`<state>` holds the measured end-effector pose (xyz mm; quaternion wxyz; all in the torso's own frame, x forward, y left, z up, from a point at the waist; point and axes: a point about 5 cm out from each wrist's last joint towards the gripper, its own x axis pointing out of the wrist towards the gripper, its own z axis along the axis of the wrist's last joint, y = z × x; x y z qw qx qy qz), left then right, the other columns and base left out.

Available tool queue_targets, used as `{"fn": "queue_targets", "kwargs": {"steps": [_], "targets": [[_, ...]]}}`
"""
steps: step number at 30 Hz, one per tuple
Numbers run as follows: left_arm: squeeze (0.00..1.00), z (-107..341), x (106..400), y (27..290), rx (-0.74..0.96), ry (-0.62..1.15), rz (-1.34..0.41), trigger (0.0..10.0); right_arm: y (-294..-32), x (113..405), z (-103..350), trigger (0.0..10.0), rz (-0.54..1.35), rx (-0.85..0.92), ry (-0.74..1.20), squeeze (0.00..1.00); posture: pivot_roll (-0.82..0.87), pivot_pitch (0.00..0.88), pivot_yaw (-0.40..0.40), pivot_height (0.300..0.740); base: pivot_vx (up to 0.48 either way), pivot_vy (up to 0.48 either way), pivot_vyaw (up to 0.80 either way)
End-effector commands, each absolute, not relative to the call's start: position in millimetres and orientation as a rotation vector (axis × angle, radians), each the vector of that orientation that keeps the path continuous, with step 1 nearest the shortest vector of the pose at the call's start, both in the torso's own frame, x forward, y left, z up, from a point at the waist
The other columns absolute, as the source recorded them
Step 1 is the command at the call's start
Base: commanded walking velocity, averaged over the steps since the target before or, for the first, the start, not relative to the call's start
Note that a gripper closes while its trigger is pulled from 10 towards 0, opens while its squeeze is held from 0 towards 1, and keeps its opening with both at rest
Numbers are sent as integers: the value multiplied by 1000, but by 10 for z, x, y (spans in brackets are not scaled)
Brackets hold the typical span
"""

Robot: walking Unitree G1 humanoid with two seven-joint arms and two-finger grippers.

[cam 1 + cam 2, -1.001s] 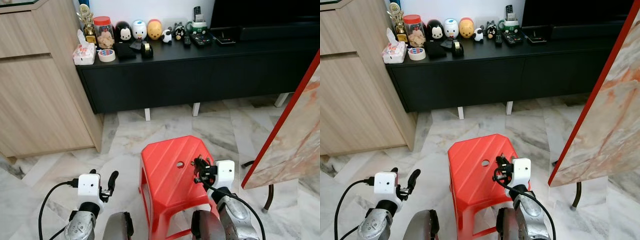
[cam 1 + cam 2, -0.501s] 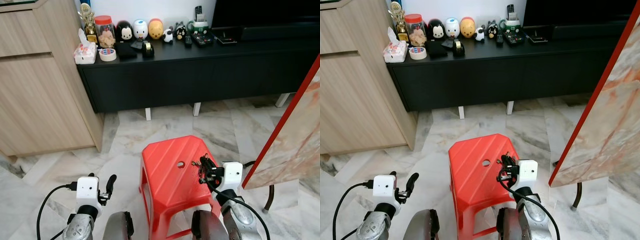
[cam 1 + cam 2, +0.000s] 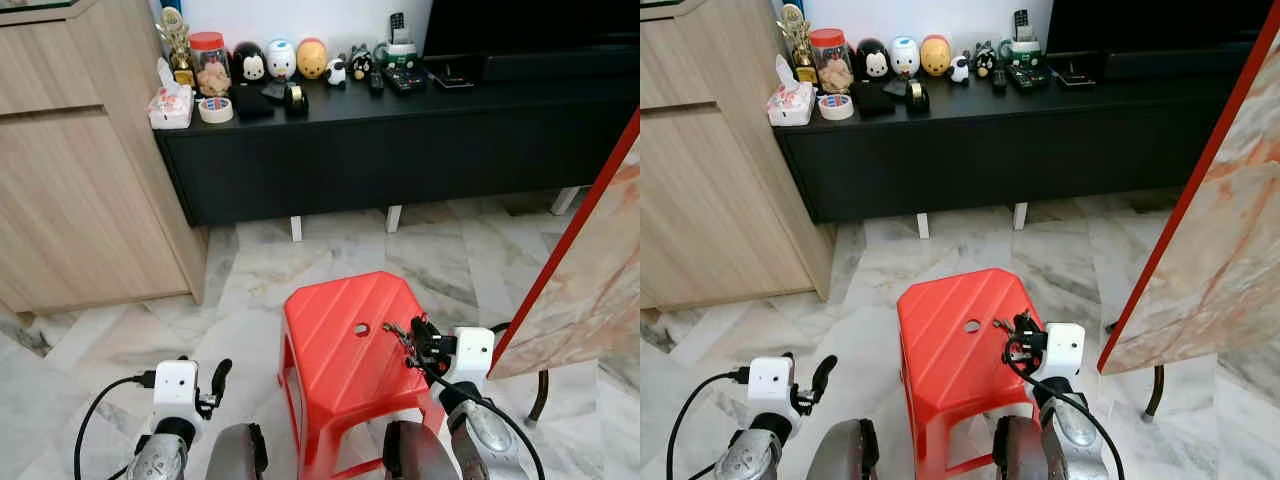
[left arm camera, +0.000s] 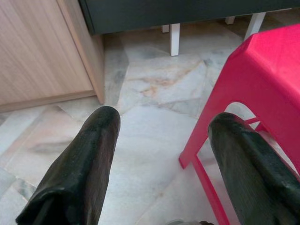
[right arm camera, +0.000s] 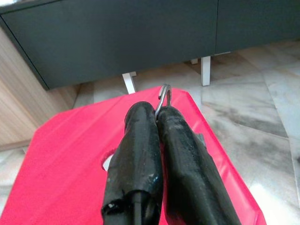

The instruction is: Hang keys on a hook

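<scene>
A: Where are the keys (image 5: 163,96)?
B: Pinched in the right claw (image 5: 157,117). Its two black fingers are pressed together on a metal ring that pokes out past the tips. In the head views a small dark bunch (image 3: 405,335) hangs at the claw's front, over the right edge of the red stool (image 3: 340,350).

A: Touching the stool?
B: Can't tell; the claw is just above the seat, near its round hole (image 3: 361,329).

A: And the left claw (image 4: 159,136)?
B: Fingers wide apart, holding nothing, low on the robot's left beside the stool (the wrist camera looks down between them at marble floor (image 3: 250,270) and a stool leg (image 4: 206,154)).

A: What's around?
B: Ahead stands a long black table (image 3: 400,140) on white feet. On its top sit a tissue pack (image 3: 167,105), a tape roll (image 3: 213,109), a red-lidded jar (image 3: 208,65), a small trophy (image 3: 175,45), a few round character figures (image 3: 280,60) and some remotes (image 3: 400,78). A wooden cabinet (image 3: 80,180) stands to the left, touching the table's end. On the right stands a marble-patterned table with a red edge (image 3: 590,260).
</scene>
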<state>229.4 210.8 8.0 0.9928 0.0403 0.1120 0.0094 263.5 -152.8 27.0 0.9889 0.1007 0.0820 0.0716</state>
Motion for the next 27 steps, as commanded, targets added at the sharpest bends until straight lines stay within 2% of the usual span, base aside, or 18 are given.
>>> {"fn": "queue_targets", "kwargs": {"steps": [1,9,18,27], "targets": [[0,55,2272,2166,103,238,34,10000,-1541,2671,350,10000,138,209,125,0,60,0,-14,610,0,0,0],[0,-143,2154,2292,109,338,55,10000,-1507,2666,348,10000,146,218,127,0,61,11,-14,650,0,0,0],[0,-292,2125,2302,116,422,65,10000,-1505,2654,326,10000,161,227,135,0,56,14,-14,690,0,0,0],[0,-435,2020,2354,146,523,79,10000,-1478,2617,267,10000,185,207,167,0,58,16,-14,690,0,0,0]]}}
